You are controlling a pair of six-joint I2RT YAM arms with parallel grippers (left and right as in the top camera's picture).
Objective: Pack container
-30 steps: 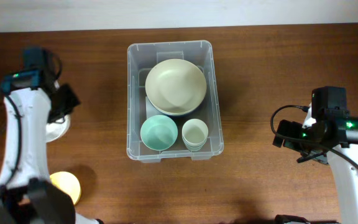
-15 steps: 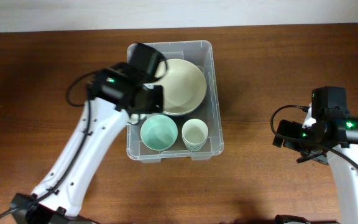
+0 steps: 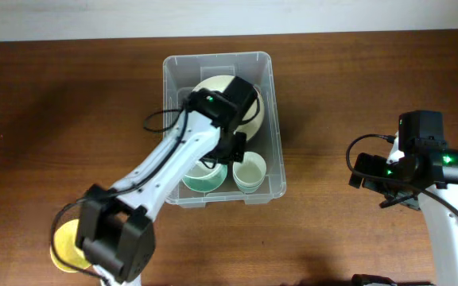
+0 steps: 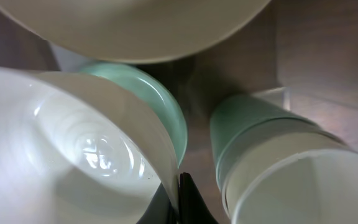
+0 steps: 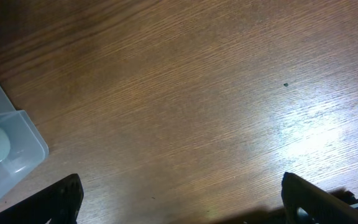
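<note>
Container: the clear plastic container (image 3: 218, 56) stands in the middle of the wooden counter (image 3: 356, 79); one of its corners shows at the left edge of the right wrist view (image 5: 11, 146).
Contents: a large cream bowl (image 3: 258, 119) fills the far half. A green bowl (image 3: 197, 179) and a stack of cups (image 3: 250, 171) sit side by side in the near half.
Left gripper: the left gripper (image 4: 179, 196) reaches down inside the container, above the green bowl. Its dark fingertips are pressed onto the rim of a white bowl (image 4: 73, 143), one on each side of the rim.
White bowl: it is tilted just over the green bowl (image 4: 166, 106) and close beside the cup stack (image 4: 278, 168).
Right gripper: the right gripper (image 5: 188, 202) hangs over bare counter, well to the right of the container, with its fingers spread wide and nothing between them.
Yellow dish: a yellow dish (image 3: 64, 246) lies on the counter at the near left, partly hidden by the left arm's base.
</note>
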